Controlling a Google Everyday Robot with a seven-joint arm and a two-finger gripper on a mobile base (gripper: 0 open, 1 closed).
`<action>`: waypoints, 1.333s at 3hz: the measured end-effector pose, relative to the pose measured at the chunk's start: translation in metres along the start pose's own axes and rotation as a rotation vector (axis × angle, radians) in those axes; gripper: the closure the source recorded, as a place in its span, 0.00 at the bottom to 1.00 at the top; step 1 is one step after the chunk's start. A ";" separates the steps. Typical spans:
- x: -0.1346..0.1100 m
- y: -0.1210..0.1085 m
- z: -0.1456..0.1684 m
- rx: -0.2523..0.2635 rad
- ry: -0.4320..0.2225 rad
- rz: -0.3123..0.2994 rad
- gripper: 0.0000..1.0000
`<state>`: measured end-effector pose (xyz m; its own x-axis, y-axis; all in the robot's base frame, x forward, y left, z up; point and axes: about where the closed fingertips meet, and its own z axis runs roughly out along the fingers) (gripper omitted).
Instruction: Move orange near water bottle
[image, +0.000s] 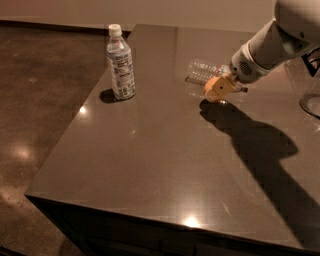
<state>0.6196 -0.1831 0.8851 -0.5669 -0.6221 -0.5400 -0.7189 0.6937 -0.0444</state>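
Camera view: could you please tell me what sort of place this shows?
Probably an office kitchen or break area: a dark polished counter with a labelled bottle standing on it, and a glossy hard floor. The hand holds the orange over the counter's far right, beside a clear water bottle.
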 end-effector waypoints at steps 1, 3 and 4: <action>0.005 -0.003 0.002 -0.006 -0.004 0.014 1.00; 0.017 -0.004 0.005 0.073 0.030 0.053 0.59; 0.020 -0.007 0.004 0.117 0.043 0.083 0.36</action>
<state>0.6144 -0.1990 0.8713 -0.6411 -0.5737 -0.5099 -0.6181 0.7797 -0.1001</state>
